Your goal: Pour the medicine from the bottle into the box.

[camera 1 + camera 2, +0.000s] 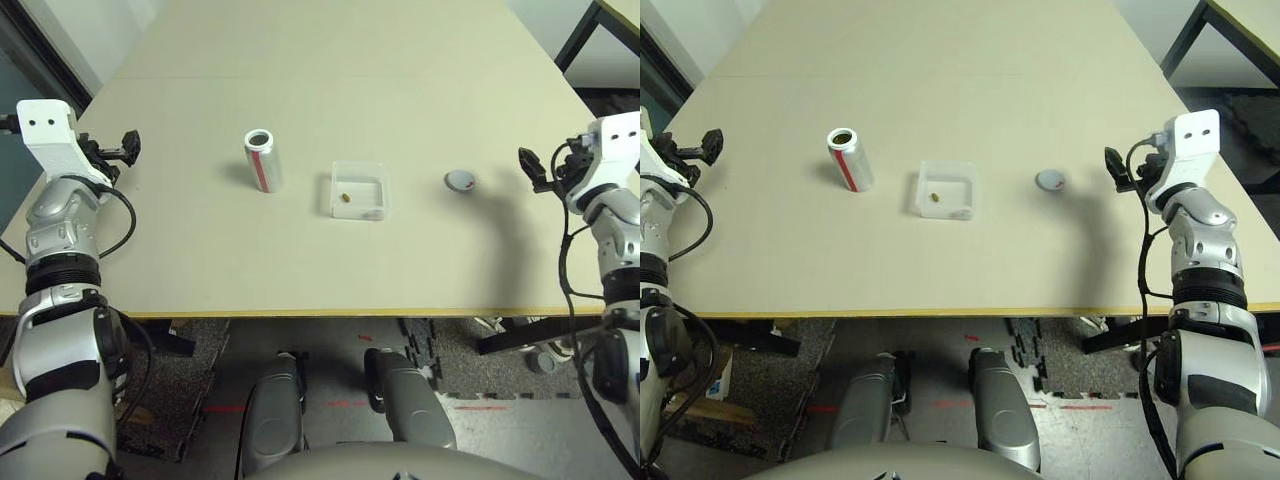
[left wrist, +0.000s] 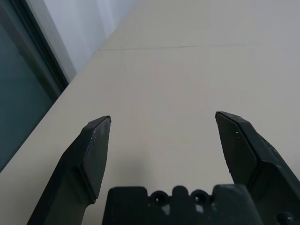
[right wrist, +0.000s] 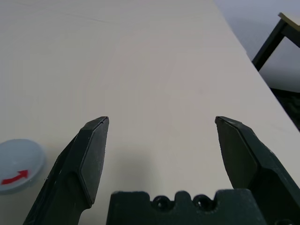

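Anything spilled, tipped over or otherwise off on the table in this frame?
Nothing spilled. The bottle stands upright and uncapped; its cap lies apart on the table, on the robot's right of the box. One pill sits inside the box. Both grippers, left and right, are open and empty.

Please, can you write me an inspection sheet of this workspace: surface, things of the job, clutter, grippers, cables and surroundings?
Surface: beige table, bare apart from the job's things.
Bottle: bottle upright, uncapped, on the robot's left of the box.
Box: clear box mid-table, open.
Medicine: one pill lies inside the box.
Cap: cap on the table, on the robot's right of the box.
Clutter: nothing seen.
Grippers: left gripper open, holding nothing; right gripper open, holding nothing, near the cap.
Cables: black cables run along both forearms.
Surroundings: dark mats on the floor under the table.
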Available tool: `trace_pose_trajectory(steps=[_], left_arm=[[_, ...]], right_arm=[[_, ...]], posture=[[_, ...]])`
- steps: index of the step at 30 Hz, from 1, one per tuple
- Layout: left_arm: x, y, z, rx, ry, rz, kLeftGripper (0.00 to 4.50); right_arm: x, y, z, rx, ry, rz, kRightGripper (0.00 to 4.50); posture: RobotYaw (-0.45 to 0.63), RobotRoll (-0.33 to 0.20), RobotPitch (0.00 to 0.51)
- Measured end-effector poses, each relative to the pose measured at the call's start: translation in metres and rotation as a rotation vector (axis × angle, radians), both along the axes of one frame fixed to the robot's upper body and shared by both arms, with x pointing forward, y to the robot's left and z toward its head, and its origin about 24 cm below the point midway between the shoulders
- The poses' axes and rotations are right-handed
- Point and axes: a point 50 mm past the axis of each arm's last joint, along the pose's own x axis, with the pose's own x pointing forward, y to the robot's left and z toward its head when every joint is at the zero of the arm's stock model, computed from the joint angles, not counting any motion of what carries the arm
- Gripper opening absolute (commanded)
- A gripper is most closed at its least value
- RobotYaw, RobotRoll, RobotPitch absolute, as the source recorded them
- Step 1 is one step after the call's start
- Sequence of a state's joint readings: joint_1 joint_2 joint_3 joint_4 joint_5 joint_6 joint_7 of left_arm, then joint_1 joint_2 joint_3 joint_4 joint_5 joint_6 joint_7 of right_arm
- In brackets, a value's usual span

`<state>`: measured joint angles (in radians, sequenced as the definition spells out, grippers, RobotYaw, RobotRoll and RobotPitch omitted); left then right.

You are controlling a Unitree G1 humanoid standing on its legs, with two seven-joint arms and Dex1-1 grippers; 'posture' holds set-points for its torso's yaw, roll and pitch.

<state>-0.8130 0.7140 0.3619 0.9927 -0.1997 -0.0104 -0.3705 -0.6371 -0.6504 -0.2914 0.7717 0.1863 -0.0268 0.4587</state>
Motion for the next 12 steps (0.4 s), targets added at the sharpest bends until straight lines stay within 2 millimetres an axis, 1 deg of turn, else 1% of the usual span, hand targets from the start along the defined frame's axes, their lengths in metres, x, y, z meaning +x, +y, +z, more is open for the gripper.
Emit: trace_pose_trajectory(steps=[7,12], left_arm=[[0.0005,-0.0002,-0.005,0.005,0.015,0.0,4.48],[0.0007,-0.0008,-0.005,0.013,0.013,-0.001,4.48]], right_arm=[[-0.0004,-0.0005,0.0008,-0.002,-0.01,-0.001,4.5],[-0.0004,-0.001,-0.0009,0.001,-0.006,-0.001,4.5]], posture=[[-0.12,0.0,0.2],[-0.12,0.0,0.197]])
